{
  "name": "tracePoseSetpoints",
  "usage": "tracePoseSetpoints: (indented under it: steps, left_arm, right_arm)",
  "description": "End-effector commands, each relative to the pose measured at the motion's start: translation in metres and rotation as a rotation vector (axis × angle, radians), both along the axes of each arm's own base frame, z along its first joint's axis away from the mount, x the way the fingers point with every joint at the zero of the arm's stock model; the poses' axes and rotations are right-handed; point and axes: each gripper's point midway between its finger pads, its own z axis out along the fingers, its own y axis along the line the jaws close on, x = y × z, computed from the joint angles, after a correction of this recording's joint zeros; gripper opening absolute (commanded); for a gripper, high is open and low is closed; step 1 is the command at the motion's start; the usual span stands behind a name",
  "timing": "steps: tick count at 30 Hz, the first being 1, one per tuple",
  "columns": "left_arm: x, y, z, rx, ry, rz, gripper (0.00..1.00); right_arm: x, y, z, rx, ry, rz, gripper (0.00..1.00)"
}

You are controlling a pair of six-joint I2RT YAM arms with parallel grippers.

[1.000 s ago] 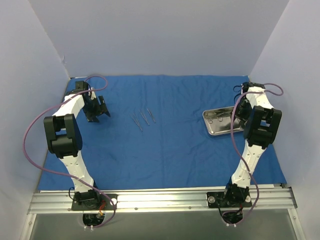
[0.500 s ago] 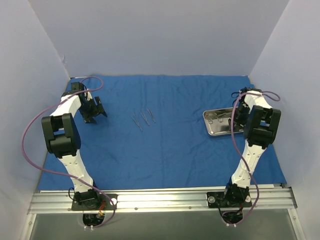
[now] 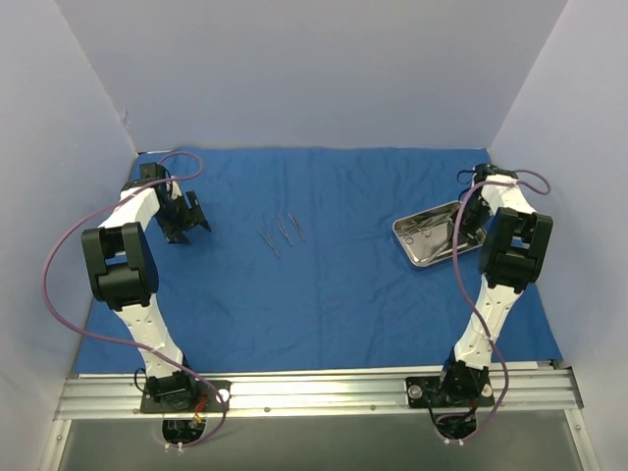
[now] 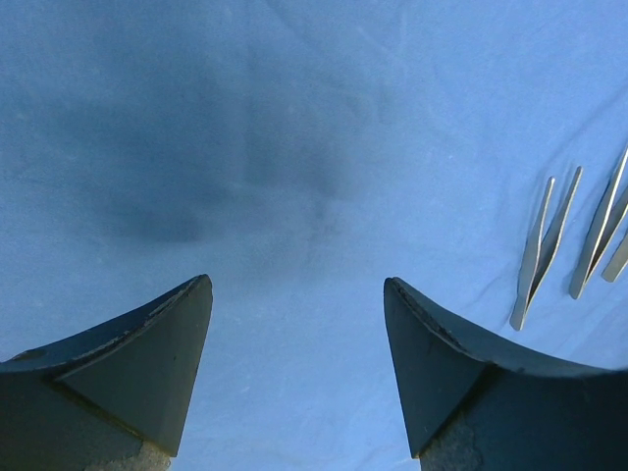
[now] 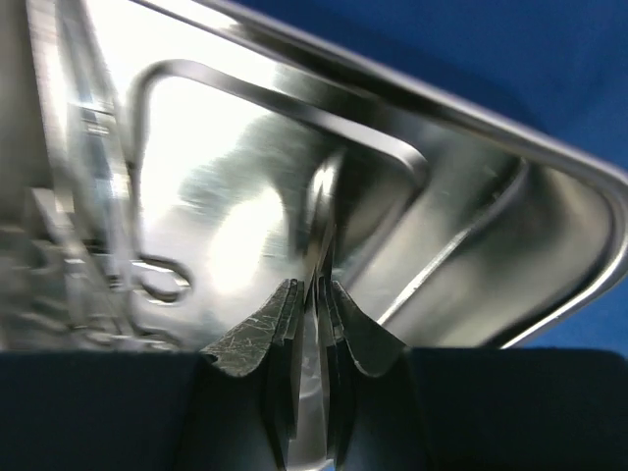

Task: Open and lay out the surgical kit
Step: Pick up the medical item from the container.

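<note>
Right end effector (image 5: 312,290), clamped on a thin metal instrument in the steel tray (image 3: 427,248), should lift gently so the other instruments (image 3: 424,227) inside stay put; left end effector (image 4: 297,283) hangs open.

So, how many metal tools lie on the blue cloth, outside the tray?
3, side by side near the cloth's middle: left tool, middle tool, right tool. The tray may hide more.

The tray (image 3: 437,247) sits right of instruments (image 3: 281,233) (all on cloth (image 3: 324,294)).
</note>
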Motion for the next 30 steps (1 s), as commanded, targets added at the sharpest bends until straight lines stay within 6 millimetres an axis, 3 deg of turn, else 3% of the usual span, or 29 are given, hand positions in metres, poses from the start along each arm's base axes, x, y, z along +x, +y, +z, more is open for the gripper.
tracePoseSetpoints:
  steps: [1,12,15,19,22,23,25,26,30]
  left_arm:
    - [0.006,0.0,0.023,-0.003,-0.08,-0.011,0.79]
    - [0.007,-0.008,0.031,0.006,-0.104,-0.037,0.79]
    - [0.009,-0.015,0.041,-0.017,-0.134,-0.066,0.79]
    - [0.011,-0.043,0.06,-0.086,-0.207,-0.149,0.78]
    - [0.004,-0.067,0.07,-0.109,-0.234,-0.252,0.78]
    - [0.001,-0.081,0.077,-0.107,-0.251,-0.292,0.77]
    - [-0.006,-0.089,0.078,-0.113,-0.259,-0.317,0.78]
    - [-0.013,-0.111,0.087,-0.121,-0.283,-0.369,0.78]
    - [-0.023,-0.136,0.103,-0.158,-0.321,-0.419,0.78]
  right_arm:
    - [0.029,-0.003,0.024,-0.004,-0.108,-0.006,0.0]
    - [0.033,-0.003,0.026,0.005,-0.11,-0.027,0.0]
    - [0.037,-0.006,0.035,-0.009,-0.139,-0.01,0.0]
    - [0.043,-0.013,0.06,-0.06,-0.219,0.009,0.0]
    - [0.043,-0.016,0.068,-0.096,-0.26,0.03,0.0]
    - [0.041,-0.016,0.07,-0.101,-0.267,0.036,0.0]
    - [0.036,-0.014,0.064,-0.092,-0.266,0.038,0.0]
    - [0.037,-0.014,0.061,-0.095,-0.27,0.037,0.0]
    - [0.058,-0.006,0.077,-0.101,-0.407,0.056,0.0]
